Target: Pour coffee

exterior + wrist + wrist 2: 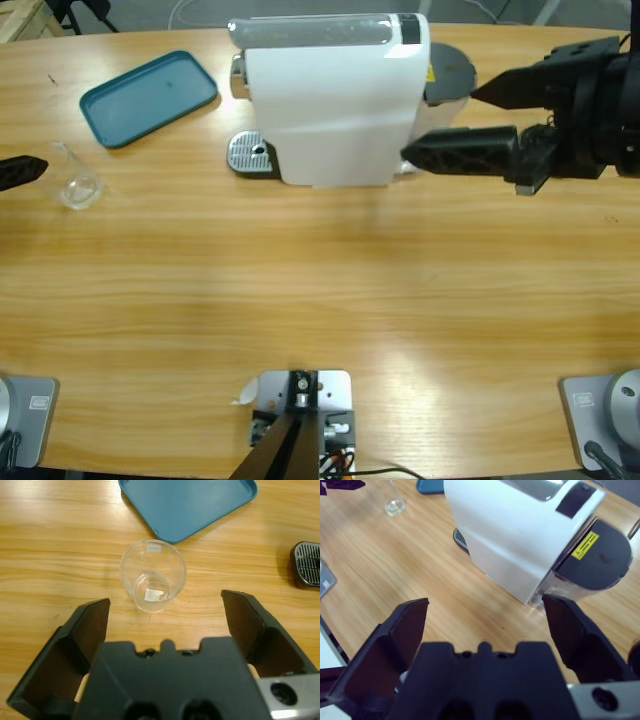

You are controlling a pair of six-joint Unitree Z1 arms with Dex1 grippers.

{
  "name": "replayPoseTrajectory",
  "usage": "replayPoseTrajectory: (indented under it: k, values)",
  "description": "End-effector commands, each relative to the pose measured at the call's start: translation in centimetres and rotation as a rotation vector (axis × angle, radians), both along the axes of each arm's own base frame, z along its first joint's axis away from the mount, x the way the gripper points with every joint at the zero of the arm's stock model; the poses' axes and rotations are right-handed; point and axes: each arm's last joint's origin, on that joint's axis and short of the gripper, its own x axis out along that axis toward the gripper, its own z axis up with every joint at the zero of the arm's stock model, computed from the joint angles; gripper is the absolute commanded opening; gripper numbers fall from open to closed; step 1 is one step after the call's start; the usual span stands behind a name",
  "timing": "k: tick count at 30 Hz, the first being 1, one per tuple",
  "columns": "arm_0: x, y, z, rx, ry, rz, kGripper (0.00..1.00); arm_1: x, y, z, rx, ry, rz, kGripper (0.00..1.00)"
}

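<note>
A clear plastic cup [153, 575] stands upright and empty on the wood, seen small at the far left as the cup [79, 187]. My left gripper [167, 622] is open just short of it, jaws spread wider than the cup; only a black jaw tip [22, 171] shows in the high view. The white coffee machine [330, 98] stands at the back middle, its drip grille [250, 153] at its left. My right gripper [445, 120] is open at the machine's right end, by the dark water tank [595, 555].
A teal tray [148, 97] lies at the back left, just beyond the cup, shown empty as the tray [187, 502]. Bare wooden table [320, 300] stretches across the front half. The drip grille [306, 570] sits off to the right in the left wrist view.
</note>
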Motion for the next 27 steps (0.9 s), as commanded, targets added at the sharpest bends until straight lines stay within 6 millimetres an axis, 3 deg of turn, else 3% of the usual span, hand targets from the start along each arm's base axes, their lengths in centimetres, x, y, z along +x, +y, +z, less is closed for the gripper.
replayPoseTrajectory:
  k: [1,10,16,27]
  values:
    - [1.5,-0.4,-2.5,0.115,0.066,-0.015,0.968,1.2,0.2,-2.4,-0.022,0.07,-0.025,1.0]
    - [2.6,-0.5,-2.3,0.134,0.014,0.036,0.968,2.5,1.1,-3.2,-0.02,0.083,-0.033,1.0]
    - [4.1,-1.3,-3.9,0.159,0.075,0.028,0.968,2.7,1.1,-3.3,-0.022,0.088,-0.038,1.0]
    - [4.2,-1.2,-5.0,0.178,0.038,0.039,0.964,3.5,1.5,-3.4,-0.014,0.09,-0.043,1.0]
